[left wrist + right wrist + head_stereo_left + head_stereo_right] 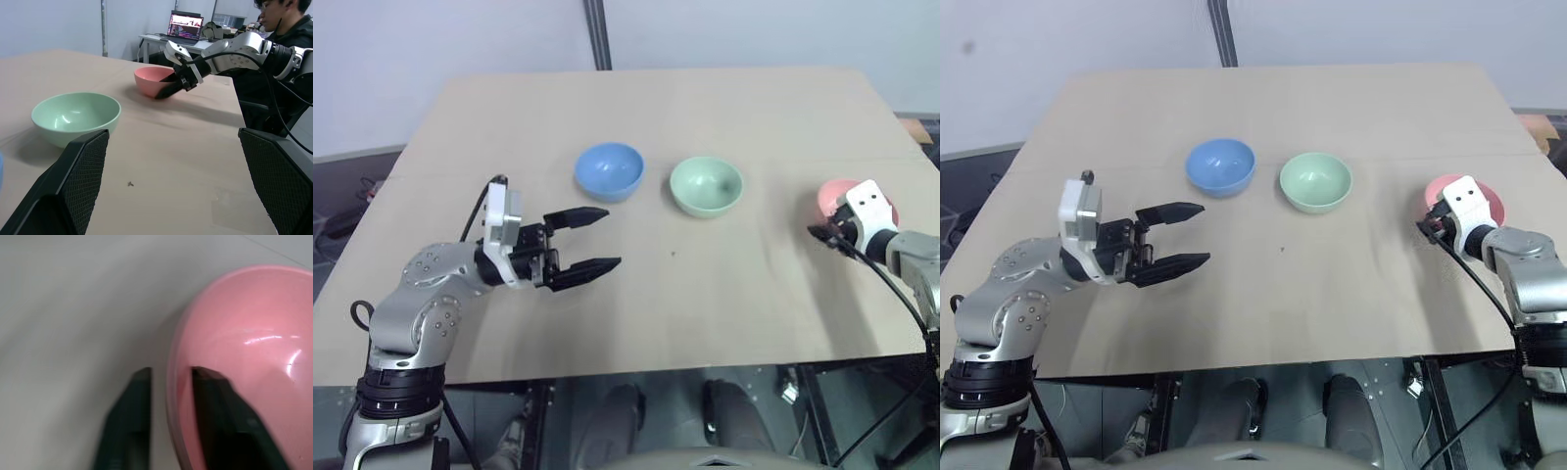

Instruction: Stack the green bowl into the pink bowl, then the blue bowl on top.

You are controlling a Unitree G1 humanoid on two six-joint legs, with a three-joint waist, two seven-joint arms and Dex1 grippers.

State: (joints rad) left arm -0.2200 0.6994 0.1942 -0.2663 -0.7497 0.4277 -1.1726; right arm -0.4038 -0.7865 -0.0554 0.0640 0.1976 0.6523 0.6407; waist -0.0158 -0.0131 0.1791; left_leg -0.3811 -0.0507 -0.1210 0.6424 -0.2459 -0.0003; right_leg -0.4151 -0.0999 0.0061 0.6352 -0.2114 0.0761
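Three bowls sit on the tan table [724,304]. The blue bowl [609,171] is left of centre and the green bowl [706,186] stands just to its right, both apart from the grippers. At the far right is the pink bowl [830,194]. My right gripper [171,374] is closing on its near-left rim, with one finger inside the bowl and one outside. My left gripper [613,237] hovers open and holds nothing. It points to the right, below and left of the blue bowl. The left wrist view shows the green bowl [76,116] in front and the pink bowl [152,80] behind it.
The pink bowl lies close to the table's right edge. A broad bare stretch of table runs in front of the bowls. Beyond that right edge, a person [283,29] sits near a desk with a laptop [185,25]. A metal post [598,34] rises behind the table.
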